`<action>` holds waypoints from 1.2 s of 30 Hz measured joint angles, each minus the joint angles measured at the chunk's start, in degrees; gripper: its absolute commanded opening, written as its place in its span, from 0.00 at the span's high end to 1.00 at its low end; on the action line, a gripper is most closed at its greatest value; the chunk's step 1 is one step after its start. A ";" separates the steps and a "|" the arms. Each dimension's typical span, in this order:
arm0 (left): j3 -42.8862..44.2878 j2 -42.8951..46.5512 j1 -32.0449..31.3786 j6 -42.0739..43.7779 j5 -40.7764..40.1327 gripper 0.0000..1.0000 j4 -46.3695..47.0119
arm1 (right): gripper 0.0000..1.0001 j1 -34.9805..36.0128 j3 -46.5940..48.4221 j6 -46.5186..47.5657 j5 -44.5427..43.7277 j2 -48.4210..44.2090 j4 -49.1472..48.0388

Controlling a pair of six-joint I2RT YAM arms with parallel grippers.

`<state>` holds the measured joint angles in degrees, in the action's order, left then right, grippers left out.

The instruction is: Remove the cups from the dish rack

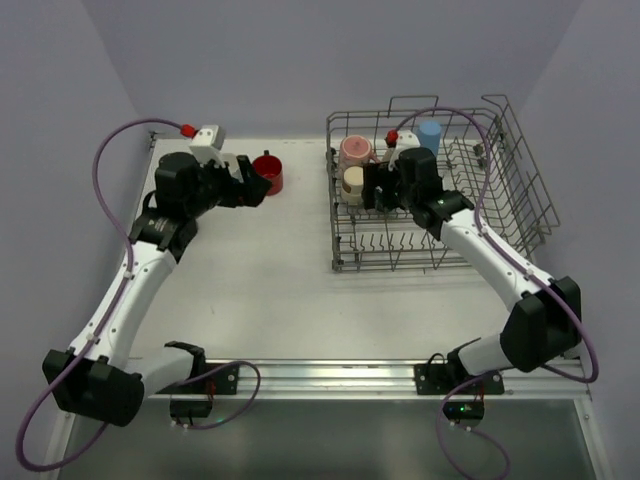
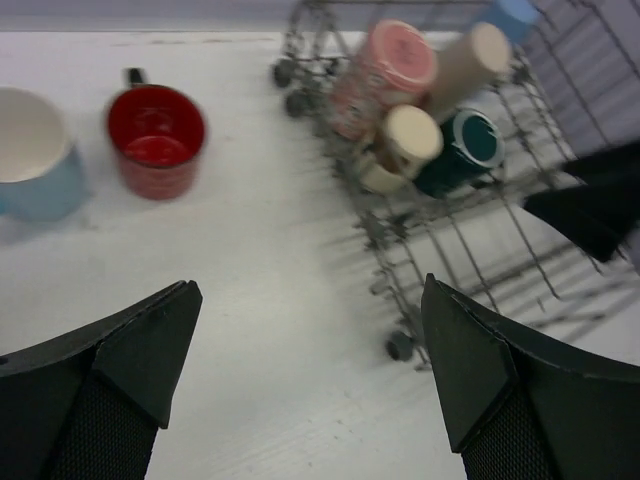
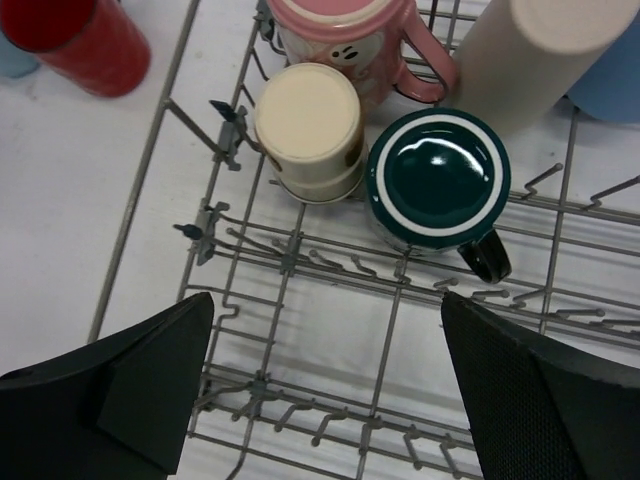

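Hovering spread wide, the right end effector [image 3: 322, 300] faces the teal cup [image 3: 438, 178].

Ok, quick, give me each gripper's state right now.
Left gripper: open, holding nothing, above the table.
Right gripper: open, holding nothing, over the dish rack.

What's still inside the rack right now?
Five cups, in the far-left corner of the rack: pink mug, cream cup, teal mug, beige tumbler, blue tumbler. From above, the right arm covers part of that corner; anything beneath is unseen.
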<state>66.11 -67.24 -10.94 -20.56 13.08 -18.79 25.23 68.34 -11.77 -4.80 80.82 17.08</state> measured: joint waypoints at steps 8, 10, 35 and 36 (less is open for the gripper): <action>-14.69 12.07 -3.61 0.22 12.55 0.00 5.22 | 0.01 -3.56 7.50 7.41 -4.15 11.19 3.17; -17.40 14.73 -3.61 0.63 13.40 0.00 5.49 | 0.01 -4.55 9.16 9.35 -4.55 13.57 3.74; -18.93 18.49 -6.45 3.21 10.14 0.00 6.32 | 0.01 -5.90 19.04 18.53 -1.64 28.00 4.79; -18.95 18.43 -6.45 3.23 10.05 0.00 6.32 | 0.01 -5.97 19.10 18.53 -1.64 28.33 4.81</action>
<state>47.16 -48.82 -17.39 -17.32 23.14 -12.47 19.27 87.44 6.76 -6.44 109.14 21.89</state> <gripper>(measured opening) 0.997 0.990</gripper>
